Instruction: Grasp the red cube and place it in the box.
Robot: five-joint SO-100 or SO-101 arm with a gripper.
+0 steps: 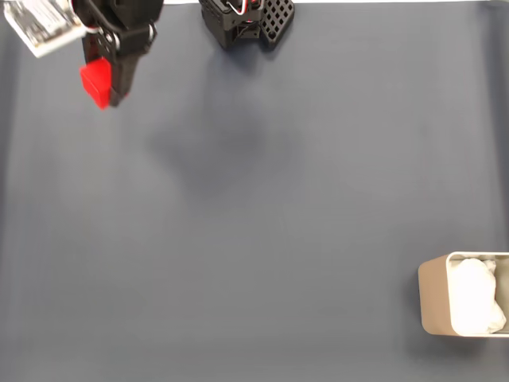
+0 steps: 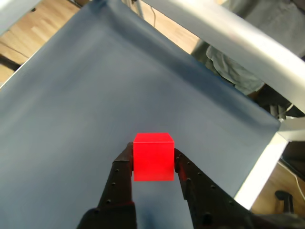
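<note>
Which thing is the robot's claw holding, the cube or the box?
The red cube. It sits squeezed between the gripper's two black fingers, up in the air. The box stands alone at the far corner of the mat, untouched.

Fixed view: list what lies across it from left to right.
White tag-like part on the arm → red cube, held between the jaws of the gripper → black arm base → box with white padding at the right edge, all over the dark blue-grey table.

A slate-blue table mat [image 2: 95, 95] lies inside silver rails [image 2: 228, 33], above wooden flooring [image 2: 28, 33].
</note>
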